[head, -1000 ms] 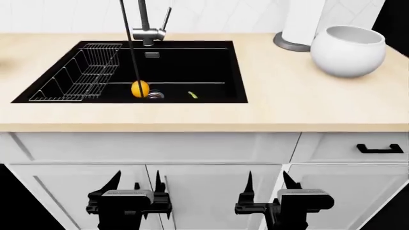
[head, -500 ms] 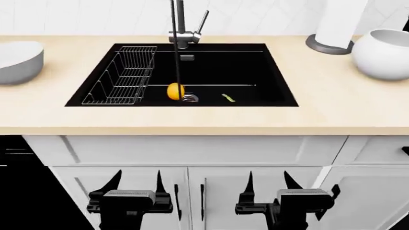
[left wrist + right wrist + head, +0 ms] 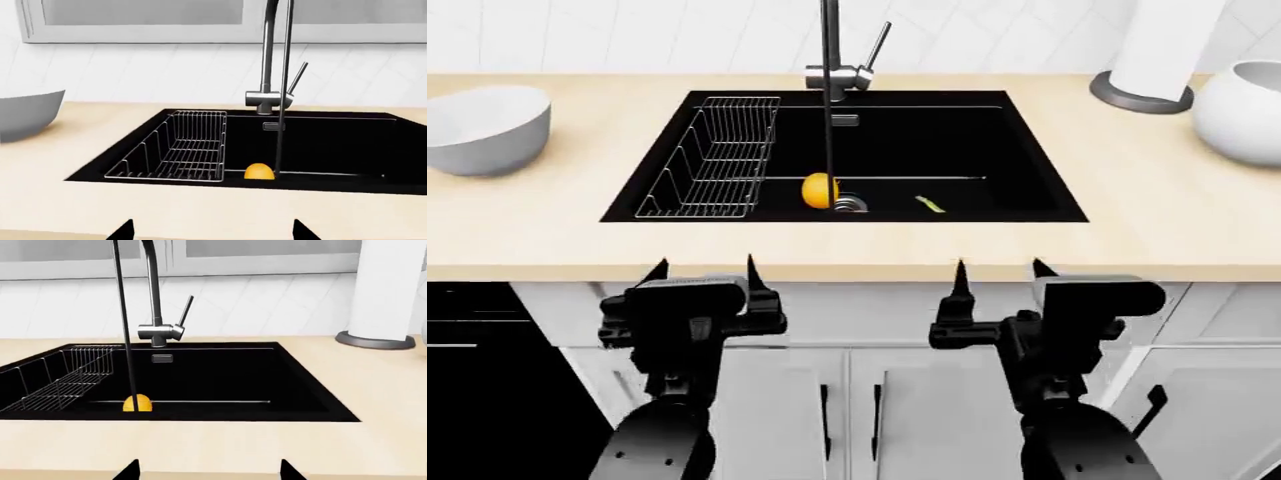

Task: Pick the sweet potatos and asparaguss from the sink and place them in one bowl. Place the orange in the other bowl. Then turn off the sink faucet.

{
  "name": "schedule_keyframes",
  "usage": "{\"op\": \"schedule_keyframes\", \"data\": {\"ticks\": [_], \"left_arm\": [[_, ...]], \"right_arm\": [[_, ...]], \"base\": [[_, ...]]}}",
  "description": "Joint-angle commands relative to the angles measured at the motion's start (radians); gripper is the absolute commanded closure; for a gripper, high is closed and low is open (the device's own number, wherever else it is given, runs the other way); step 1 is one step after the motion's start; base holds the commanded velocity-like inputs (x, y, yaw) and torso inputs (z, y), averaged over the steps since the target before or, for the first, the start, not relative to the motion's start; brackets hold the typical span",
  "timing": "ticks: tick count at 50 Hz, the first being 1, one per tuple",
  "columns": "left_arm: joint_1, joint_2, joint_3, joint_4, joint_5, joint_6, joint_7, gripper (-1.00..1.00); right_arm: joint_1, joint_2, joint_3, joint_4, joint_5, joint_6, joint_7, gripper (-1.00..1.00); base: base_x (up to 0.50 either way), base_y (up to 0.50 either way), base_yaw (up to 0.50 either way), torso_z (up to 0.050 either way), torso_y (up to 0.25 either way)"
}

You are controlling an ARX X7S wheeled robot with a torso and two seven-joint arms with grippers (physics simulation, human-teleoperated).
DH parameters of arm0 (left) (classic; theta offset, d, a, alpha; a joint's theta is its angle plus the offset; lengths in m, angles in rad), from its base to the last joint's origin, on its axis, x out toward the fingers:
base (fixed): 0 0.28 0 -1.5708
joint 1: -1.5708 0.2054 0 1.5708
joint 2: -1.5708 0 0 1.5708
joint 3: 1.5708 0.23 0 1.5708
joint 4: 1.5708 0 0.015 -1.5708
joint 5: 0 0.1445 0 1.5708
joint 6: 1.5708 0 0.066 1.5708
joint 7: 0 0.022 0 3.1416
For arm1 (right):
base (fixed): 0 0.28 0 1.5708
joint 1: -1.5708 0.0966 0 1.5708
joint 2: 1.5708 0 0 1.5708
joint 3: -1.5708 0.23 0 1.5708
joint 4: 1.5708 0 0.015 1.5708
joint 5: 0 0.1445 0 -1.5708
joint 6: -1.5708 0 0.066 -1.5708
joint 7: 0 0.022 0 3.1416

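The black sink (image 3: 1034,160) holds the orange (image 3: 819,190) beside the steel drain (image 3: 849,204), with one green asparagus (image 3: 930,204) lying to its right. No sweet potato shows in any view. A thin dark stream falls from the sink faucet (image 3: 831,60) just beside the orange. One bowl (image 3: 483,128) sits on the counter at the left, another white bowl (image 3: 1244,98) at the right. My left gripper (image 3: 703,270) and right gripper (image 3: 1001,270) hang open and empty in front of the counter's front edge. The wrist views also show the orange (image 3: 259,171) (image 3: 137,404).
A wire rack (image 3: 714,160) fills the sink's left side. A white paper towel roll (image 3: 1154,50) on a grey base stands at the back right. White cabinet doors (image 3: 827,420) lie below the counter behind my arms.
The head view has swung so the sink moved right to the centre and the left bowl came into sight. Both grippers have risen from low before the cabinets to counter-edge height.
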Motion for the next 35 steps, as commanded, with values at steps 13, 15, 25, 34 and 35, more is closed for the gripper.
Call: {"op": "schedule_keyframes", "data": {"ticks": [13, 15, 25, 34, 35], "left_arm": [[-0.832, 0.048, 0.006, -0.912, -0.010, -0.014, -0.064, -1.00], [-0.836, 0.043, 0.010, -0.912, -0.014, -0.016, -0.063, -1.00], [-0.826, 0.014, 0.016, -0.871, -0.025, -0.032, -0.074, -1.00], [-0.829, 0.007, 0.016, -0.890, -0.041, -0.019, -0.073, -1.00], [-0.829, 0.007, 0.017, -0.891, -0.042, -0.018, -0.073, -1.00]], "right_arm": [[0.778, -0.068, 0.001, 0.851, 0.003, 0.036, -0.022, -1.00], [0.769, -0.065, 0.017, 0.832, 0.019, 0.038, -0.020, -1.00], [0.739, -0.052, 0.030, 0.788, 0.040, 0.032, -0.014, -1.00], [0.734, -0.052, 0.030, 0.786, 0.057, 0.030, -0.019, -1.00], [0.735, -0.053, 0.029, 0.790, 0.057, 0.026, -0.021, -1.00]], "base": [[0.00, 0.00, 0.00, 0.000, 0.000], [0.25, 0.00, 0.00, 0.000, 0.000], [0.50, 0.00, 0.00, 0.000, 0.000], [0.50, 0.00, 0.00, 0.000, 0.000], [0.50, 0.00, 0.00, 0.000, 0.000]]}}
